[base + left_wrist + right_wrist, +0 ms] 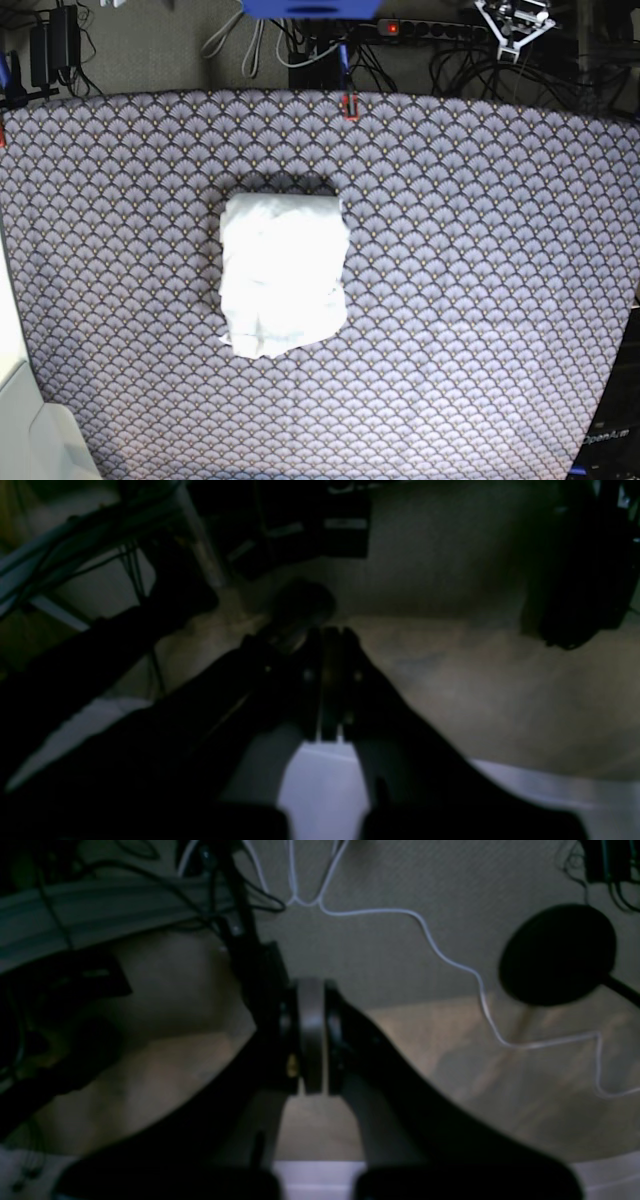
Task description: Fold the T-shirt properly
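The white T-shirt [284,274] lies folded into a compact, roughly rectangular bundle on the patterned tablecloth [480,250], left of the middle in the base view. Neither arm shows in the base view. In the left wrist view my left gripper [330,635] is shut and empty, hanging over the floor beyond the table. In the right wrist view my right gripper [311,990] is shut and empty, also over the floor. The T-shirt does not show in either wrist view.
A power strip [430,28] and several cables lie behind the table's far edge. A white cable [450,960] and a round black base [557,952] are on the floor. A white object [20,420] stands at the table's lower left.
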